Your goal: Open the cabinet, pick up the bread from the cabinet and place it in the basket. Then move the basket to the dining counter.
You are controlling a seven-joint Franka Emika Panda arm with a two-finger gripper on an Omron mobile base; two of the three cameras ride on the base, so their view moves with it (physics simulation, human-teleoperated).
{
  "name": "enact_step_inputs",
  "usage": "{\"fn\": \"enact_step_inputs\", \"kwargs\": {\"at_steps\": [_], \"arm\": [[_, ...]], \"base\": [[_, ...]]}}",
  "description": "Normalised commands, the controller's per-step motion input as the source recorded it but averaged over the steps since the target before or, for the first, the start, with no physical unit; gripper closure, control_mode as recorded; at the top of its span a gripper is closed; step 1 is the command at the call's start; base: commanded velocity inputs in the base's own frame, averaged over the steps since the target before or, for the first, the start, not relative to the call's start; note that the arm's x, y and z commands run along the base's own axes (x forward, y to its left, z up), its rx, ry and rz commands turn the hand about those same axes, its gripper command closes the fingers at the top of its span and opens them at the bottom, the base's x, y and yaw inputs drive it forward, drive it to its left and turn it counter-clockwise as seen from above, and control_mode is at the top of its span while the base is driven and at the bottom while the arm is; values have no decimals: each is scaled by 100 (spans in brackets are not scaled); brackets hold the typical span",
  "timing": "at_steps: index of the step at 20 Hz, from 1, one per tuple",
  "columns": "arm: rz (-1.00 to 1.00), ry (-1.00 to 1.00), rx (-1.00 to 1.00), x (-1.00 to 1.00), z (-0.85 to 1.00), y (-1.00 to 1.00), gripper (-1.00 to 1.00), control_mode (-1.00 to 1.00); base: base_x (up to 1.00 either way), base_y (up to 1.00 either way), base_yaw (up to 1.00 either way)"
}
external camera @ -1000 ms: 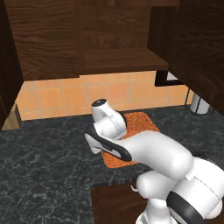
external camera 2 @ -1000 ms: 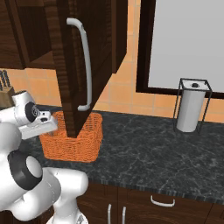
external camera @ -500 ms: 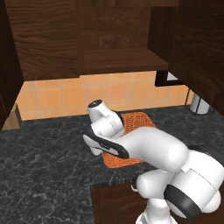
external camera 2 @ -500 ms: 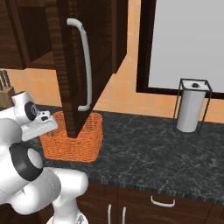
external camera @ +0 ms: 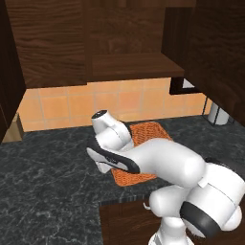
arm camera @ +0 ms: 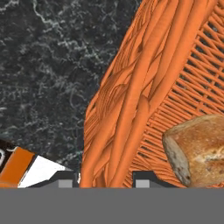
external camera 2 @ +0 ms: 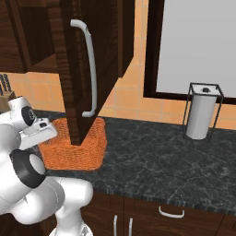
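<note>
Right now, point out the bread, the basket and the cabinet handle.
bread (arm camera: 199, 148), hand view, crust.
basket (arm camera: 131, 87), hand view, woven rim.
cabinet handle (external camera 2: 90, 69), right base view, mid-bar.

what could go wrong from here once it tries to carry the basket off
1. The gripper is shut on one wall of the basket. Held from that side alone, the basket may tip or slip when lifted.
2. The bread lies loose inside, near that rim; a tilt could roll it out.
3. The open cabinet door hangs right over the basket, its lower edge in front of the far rim, so a straight lift risks hitting it.
</note>
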Motion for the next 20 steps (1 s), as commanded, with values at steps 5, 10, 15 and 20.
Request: {"fn": "enact_step_inputs", "kwargs": {"at_steps": [5,10,15,20], "arm": [[11,-20,-17,-66,65,0,100,-100],[4,-14,-9,-50,100,-4,100,-100],[0,-6,0,-54,100,0,100,-100],[1,-4,0,-42,100,-7,100,-100]], "base": [[0,0,0],[0,0,0],[0,0,0],[0,0,0]]}}
